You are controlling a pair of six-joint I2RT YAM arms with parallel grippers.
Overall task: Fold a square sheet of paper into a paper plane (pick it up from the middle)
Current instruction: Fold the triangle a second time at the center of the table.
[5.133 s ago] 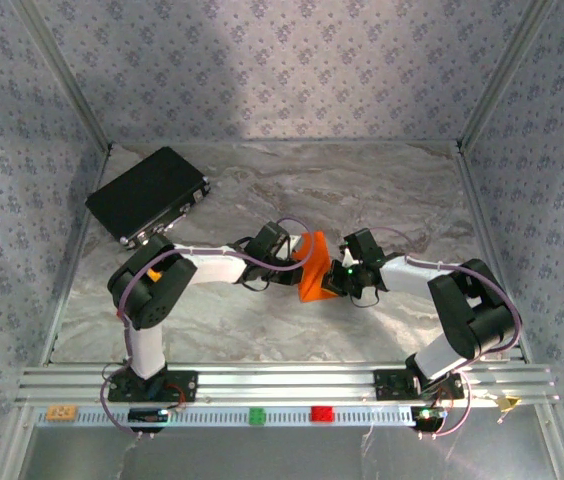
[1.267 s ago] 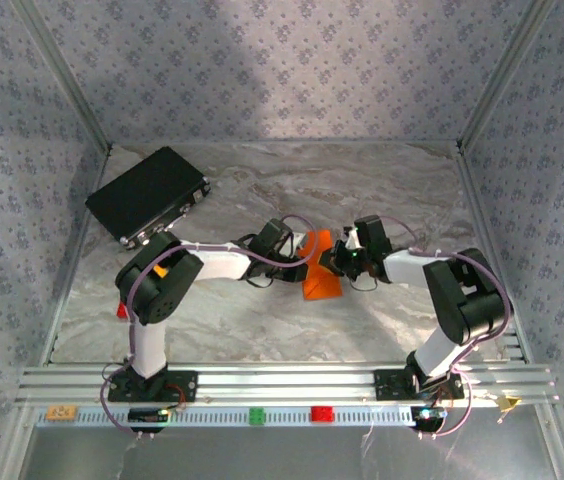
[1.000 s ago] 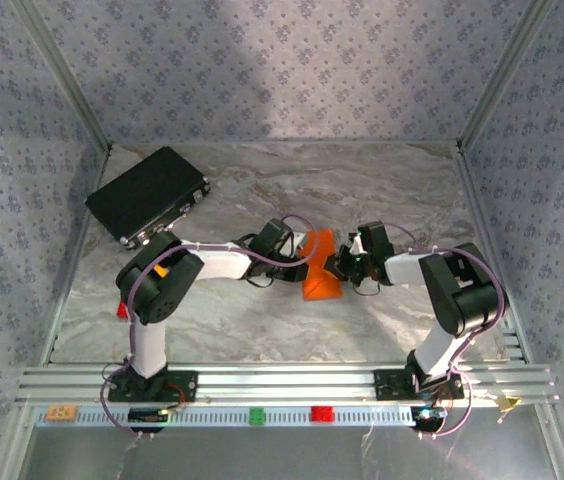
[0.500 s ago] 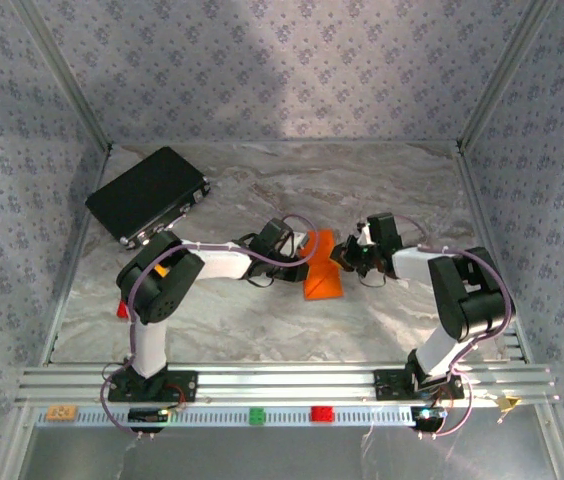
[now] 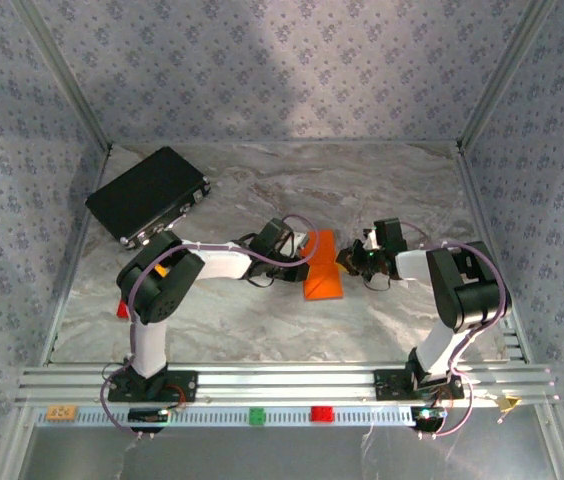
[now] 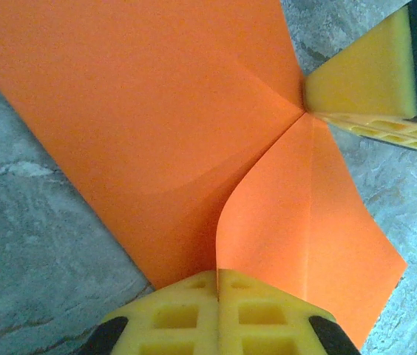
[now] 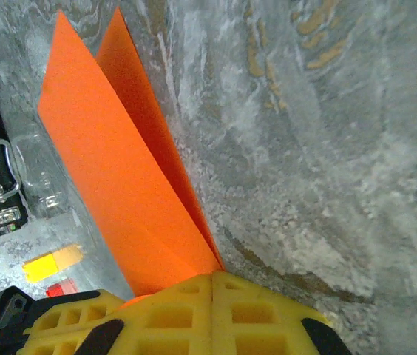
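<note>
**A:** So, what has changed in the last second?

**B:** The right wrist has drawn outward. The right fingers (image 7: 165, 316) stay clenched on the square sheet of paper (image 5: 322, 272), and the left fingers (image 6: 262, 319) are clenched on its opposite edge.

**A:** Where is the sheet?

**B:** Mid-desk (image 5: 262, 322), between them, doubled over with its layers splayed. I'd judge they are tightening the centre crease, an early fold.

Plain bright orange square sheet of paper (image 5: 321, 272), yellow gripper fingers (image 6: 260, 314), grey marbled table (image 5: 262, 322), black case (image 5: 147, 195) at ten o'clock, grey floral-dotted walls (image 5: 282, 70).
</note>
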